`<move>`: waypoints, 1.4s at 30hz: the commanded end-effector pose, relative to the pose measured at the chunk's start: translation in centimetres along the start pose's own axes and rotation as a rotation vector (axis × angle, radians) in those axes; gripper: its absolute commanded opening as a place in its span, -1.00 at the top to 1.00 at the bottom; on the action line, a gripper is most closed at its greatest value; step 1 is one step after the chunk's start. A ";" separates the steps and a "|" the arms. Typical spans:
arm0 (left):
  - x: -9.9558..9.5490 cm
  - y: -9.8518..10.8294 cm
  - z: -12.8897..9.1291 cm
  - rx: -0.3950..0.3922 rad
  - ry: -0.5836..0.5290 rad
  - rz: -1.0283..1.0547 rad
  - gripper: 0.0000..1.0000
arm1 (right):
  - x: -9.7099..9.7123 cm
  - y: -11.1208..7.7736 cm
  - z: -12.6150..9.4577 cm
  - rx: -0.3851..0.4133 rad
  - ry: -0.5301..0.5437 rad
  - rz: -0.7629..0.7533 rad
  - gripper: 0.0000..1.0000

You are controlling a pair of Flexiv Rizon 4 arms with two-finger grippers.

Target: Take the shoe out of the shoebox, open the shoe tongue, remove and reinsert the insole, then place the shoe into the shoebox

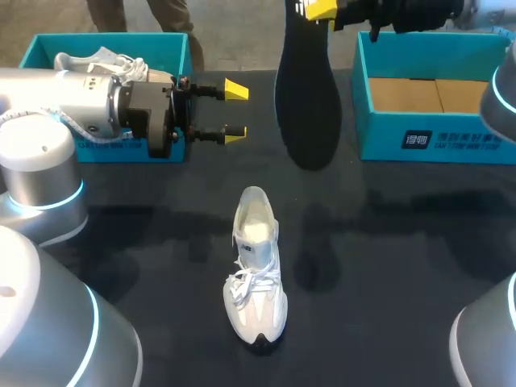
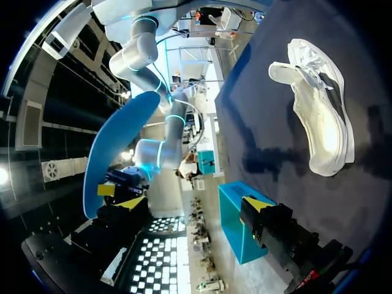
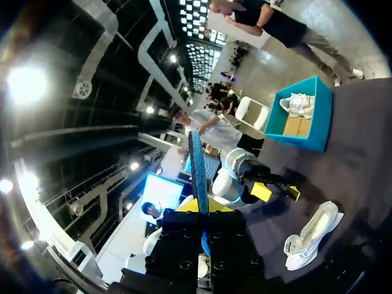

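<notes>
Shoe [image 1: 256, 270] points toe toward me | my right gripper [image 3: 201, 211] clamps insole [image 1: 306, 97] hanging beyond heel | left gripper [image 1: 234, 113] gapes empty

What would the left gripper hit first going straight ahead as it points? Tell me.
Probably the insole, hanging from the right gripper ahead of the left gripper. Depth is unclear: the left wrist view shows it off to one side, so the gripper could pass beside it.
</notes>
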State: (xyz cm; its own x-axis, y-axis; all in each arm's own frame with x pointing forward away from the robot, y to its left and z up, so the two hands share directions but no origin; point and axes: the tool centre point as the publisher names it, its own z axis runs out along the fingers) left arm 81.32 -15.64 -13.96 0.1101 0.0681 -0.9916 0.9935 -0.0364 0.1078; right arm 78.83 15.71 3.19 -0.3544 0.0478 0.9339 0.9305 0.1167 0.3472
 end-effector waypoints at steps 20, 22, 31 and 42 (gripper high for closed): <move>0.1 0.0 0.2 -0.003 -0.001 0.002 -1.00 | -7.3 3.3 -0.3 0.036 0.009 0.180 1.00; 0.1 0.0 0.2 -0.003 -0.001 0.002 -1.00 | -8.3 3.5 -0.1 0.058 -0.007 0.200 1.00; 0.1 0.0 0.2 -0.003 -0.001 0.002 -1.00 | -10.9 4.6 0.3 0.069 -0.062 0.294 1.00; 0.1 0.0 0.2 -0.003 -0.001 0.002 -1.00 | -12.4 5.2 1.3 0.040 -0.066 0.340 1.00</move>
State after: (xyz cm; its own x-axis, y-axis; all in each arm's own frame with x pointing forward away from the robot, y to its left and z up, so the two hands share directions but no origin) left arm 81.32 -15.64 -13.97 0.1100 0.0680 -0.9916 0.9935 -0.0363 0.1077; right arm 87.56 16.42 -6.55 -0.0378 0.1544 0.9873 0.9921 0.1238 0.0186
